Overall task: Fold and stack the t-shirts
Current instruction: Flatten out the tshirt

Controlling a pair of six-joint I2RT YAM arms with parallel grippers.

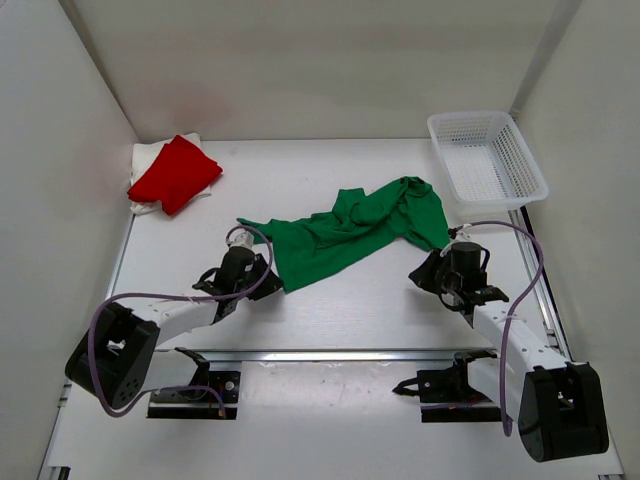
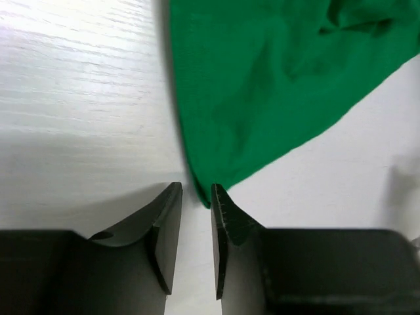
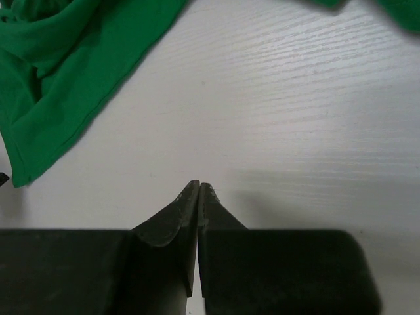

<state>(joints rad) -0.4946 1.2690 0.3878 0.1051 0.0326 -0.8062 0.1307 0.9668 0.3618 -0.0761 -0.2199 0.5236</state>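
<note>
1. Centrally on the white table (image 1: 330, 320) lies the green shirt (image 1: 350, 232), rumpled and stretched in a long band from near left to far right. It is not yet spread flat.
2. Far left, the red shirt (image 1: 175, 172) sits folded on top of the cream shirt (image 1: 145, 160). A white basket (image 1: 470, 116) stands at the far right corner.
3. The left gripper (image 2: 197, 186) is low at the shirt's near-left corner (image 2: 205, 193). Its jaws are a little apart, and the cloth tip reaches the mouth between them, close to the right-hand finger. No grip is made.
4. The right gripper (image 3: 199, 185) hangs over bare table just beside the shirt's right end, with its jaws pressed together on nothing.
5. The step appears to be catching the shirt's corners to spread it.
6. To do it well, the left gripper should push further onto the corner before closing, so that it takes more than the very tip.
7. The right gripper should open first, then reach the cloth edge.
8. Both should then pull apart evenly, keeping the cloth low so it does not bunch.
</note>
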